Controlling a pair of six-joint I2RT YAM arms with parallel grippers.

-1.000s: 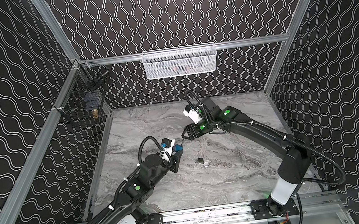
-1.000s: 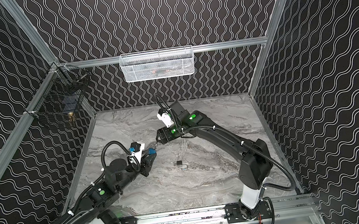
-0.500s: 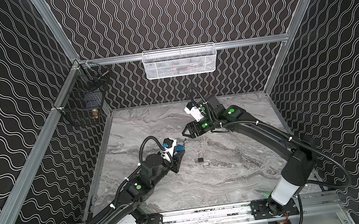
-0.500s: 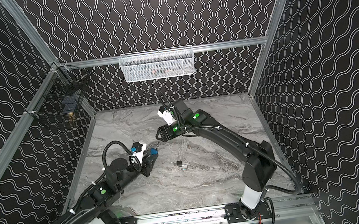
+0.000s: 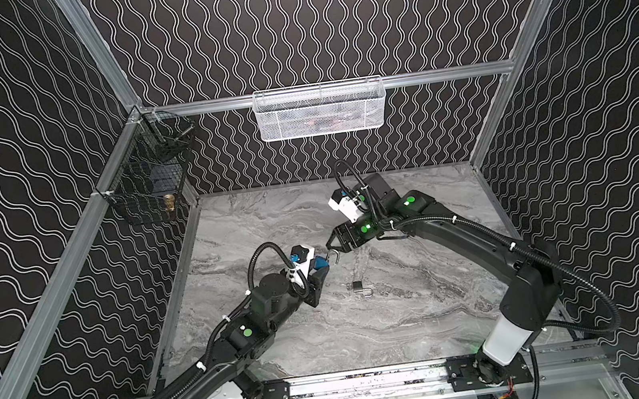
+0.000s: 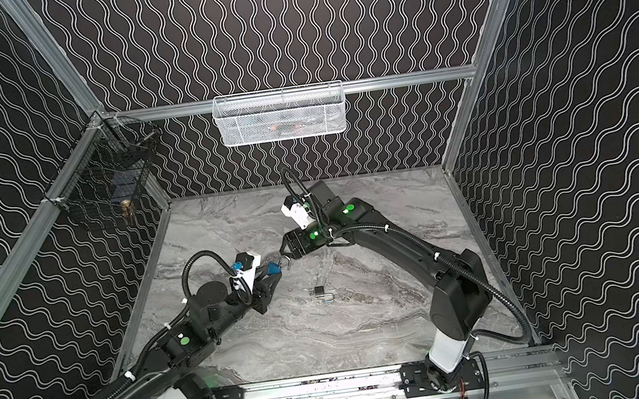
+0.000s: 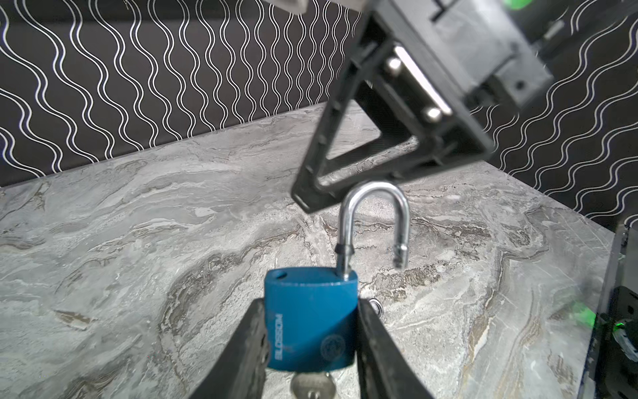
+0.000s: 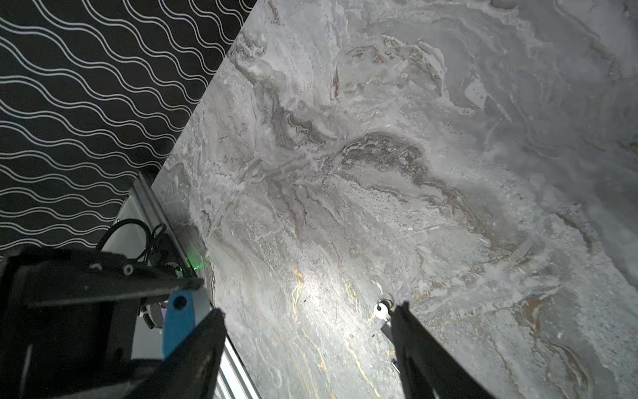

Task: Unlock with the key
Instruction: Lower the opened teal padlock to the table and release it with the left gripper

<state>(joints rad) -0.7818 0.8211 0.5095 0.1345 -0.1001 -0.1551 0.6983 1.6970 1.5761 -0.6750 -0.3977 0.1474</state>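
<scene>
The left tool (image 7: pixel 310 304) is closed partway, its two fingers clamped on the flat sides of the blue padlock (image 5: pixel 321 262), which it holds above the table (image 5: pixel 409 323), left of the middle. The shackle (image 7: pixel 346 221) stands lifted, with one leg in the body and the free end hanging clear of it. The head of a silver key (image 7: pixel 312 387) shows at the body's opposite end, between the fingers.

The right tool (image 8: pixel 305 311) hangs just beyond the shackle's curve with its jaws wide apart and nothing between them. Whether one finger touches the shackle cannot be told.

A second, grey padlock (image 5: pixel 359 287) lies on the table, nearer and to the right of the held one. A white mesh basket (image 5: pixel 320 110) hangs on the far wall and a black wire basket (image 5: pixel 147 181) on the left wall.
</scene>
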